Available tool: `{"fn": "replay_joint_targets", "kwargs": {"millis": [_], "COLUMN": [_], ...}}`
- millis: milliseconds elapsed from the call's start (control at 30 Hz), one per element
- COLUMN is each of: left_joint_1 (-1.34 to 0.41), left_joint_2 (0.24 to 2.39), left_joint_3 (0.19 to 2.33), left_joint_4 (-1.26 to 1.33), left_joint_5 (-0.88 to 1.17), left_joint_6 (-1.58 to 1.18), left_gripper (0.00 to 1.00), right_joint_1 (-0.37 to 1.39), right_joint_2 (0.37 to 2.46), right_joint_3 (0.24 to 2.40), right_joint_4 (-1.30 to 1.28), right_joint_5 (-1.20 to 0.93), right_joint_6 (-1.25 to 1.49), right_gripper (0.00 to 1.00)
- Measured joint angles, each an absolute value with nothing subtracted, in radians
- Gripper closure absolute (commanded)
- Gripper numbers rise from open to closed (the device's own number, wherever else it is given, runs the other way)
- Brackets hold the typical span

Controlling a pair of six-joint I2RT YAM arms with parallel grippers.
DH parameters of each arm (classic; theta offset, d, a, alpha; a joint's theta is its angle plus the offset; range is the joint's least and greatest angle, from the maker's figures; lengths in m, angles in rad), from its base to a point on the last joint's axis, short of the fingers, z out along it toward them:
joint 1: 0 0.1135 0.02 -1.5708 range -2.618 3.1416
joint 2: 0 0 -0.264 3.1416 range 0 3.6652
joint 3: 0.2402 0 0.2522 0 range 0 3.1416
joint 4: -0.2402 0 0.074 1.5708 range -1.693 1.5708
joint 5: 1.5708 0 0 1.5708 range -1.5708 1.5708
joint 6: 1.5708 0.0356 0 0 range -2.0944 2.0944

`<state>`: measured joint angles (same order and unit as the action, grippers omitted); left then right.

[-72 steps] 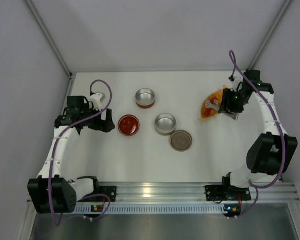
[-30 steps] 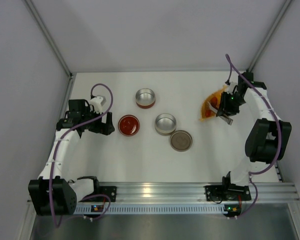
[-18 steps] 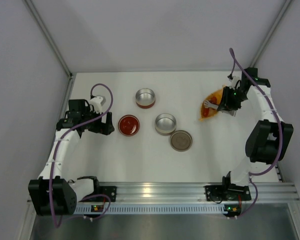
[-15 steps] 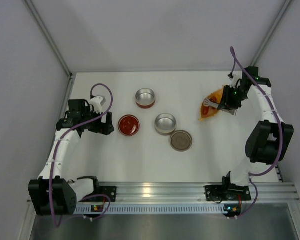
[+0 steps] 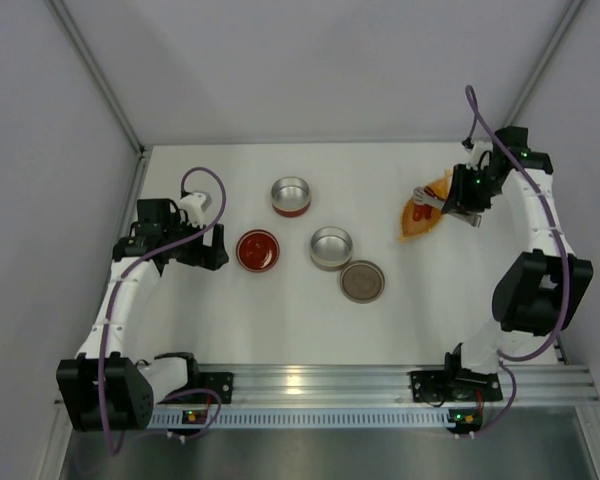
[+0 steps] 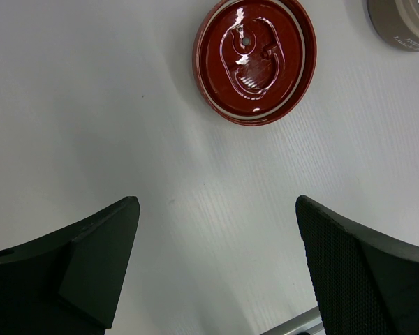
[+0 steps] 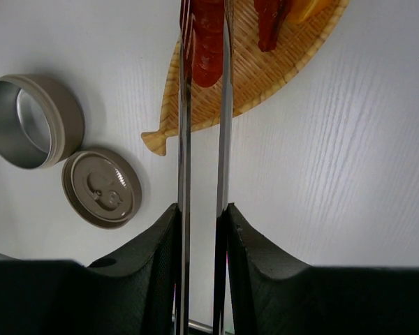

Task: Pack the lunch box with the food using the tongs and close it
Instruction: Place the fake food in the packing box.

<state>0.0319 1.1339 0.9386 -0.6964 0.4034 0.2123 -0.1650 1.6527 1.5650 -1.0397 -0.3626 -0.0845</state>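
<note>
My right gripper point(image 5: 468, 194) point(image 7: 201, 213) is shut on the slim metal tongs point(image 7: 184, 125), squeezing the two arms towards each other. The tong tips pinch a longish red piece of food point(image 7: 208, 42) over the orange leaf-shaped dish point(image 7: 265, 77) point(image 5: 418, 224) at the back right. Another red piece point(image 7: 269, 24) and an orange-yellow lump point(image 7: 311, 8) lie on the dish. The lunch box is apart: an open grey tin point(image 5: 331, 248) point(image 7: 28, 122), its grey lid point(image 5: 362, 281) point(image 7: 101, 187), a red tin point(image 5: 291, 196) and a red lid point(image 5: 258, 250) point(image 6: 255, 59). My left gripper point(image 5: 212, 247) point(image 6: 216, 230) hangs open left of the red lid, holding nothing.
White walls enclose the table on the left, back and right; the dish lies close to the right wall. An aluminium rail point(image 5: 320, 385) runs along the near edge between the arm bases. A corner of the grey tin point(image 6: 401, 24) shows in the left wrist view.
My right gripper has moved towards the back right with the tongs, and their tips now hold the red piece over the dish. The left arm has stayed still.
</note>
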Motion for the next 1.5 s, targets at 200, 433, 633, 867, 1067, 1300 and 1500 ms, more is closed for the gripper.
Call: {"fn": "replay_joint_targets", "kwargs": {"millis": [200,433,633,867,1067,1300,1500], "left_joint_1": [0.032,0.032,0.032,0.032,0.032,0.032,0.032], "left_joint_2": [1.134,1.134,1.134,1.134,1.134,1.134,1.134], "left_joint_3": [0.939,0.939,0.939,0.939,0.939,0.939,0.938], "left_joint_4": [-0.696,-0.696,-0.696,-0.697,-0.697,-0.698,-0.698], "left_joint_5": [0.404,0.408,0.417,0.426,0.426,0.425,0.425], "left_joint_6": [0.213,0.214,0.213,0.213,0.214,0.216,0.222], "left_gripper": [0.02,0.02,0.02,0.02,0.02,0.02,0.02], "right_joint_1": [-0.171,-0.121,0.070,0.269,0.366,0.408,0.409], "right_joint_2": [1.623,1.583,1.552,1.549,1.551,1.601,1.613], "right_joint_3": [1.635,1.691,1.691,1.691,1.679,1.626,1.551], "right_joint_4": [-1.078,-1.157,-1.184,-1.182,-1.172,-1.150,-1.126], "right_joint_5": [-0.375,-0.432,-0.457,-0.464,-0.440,-0.414,-0.390], "right_joint_6": [-0.140,-0.232,-0.262,-0.261,-0.258,-0.258,-0.258], "right_gripper": [1.00,1.00,1.00,1.00,1.00,1.00,1.00]}}
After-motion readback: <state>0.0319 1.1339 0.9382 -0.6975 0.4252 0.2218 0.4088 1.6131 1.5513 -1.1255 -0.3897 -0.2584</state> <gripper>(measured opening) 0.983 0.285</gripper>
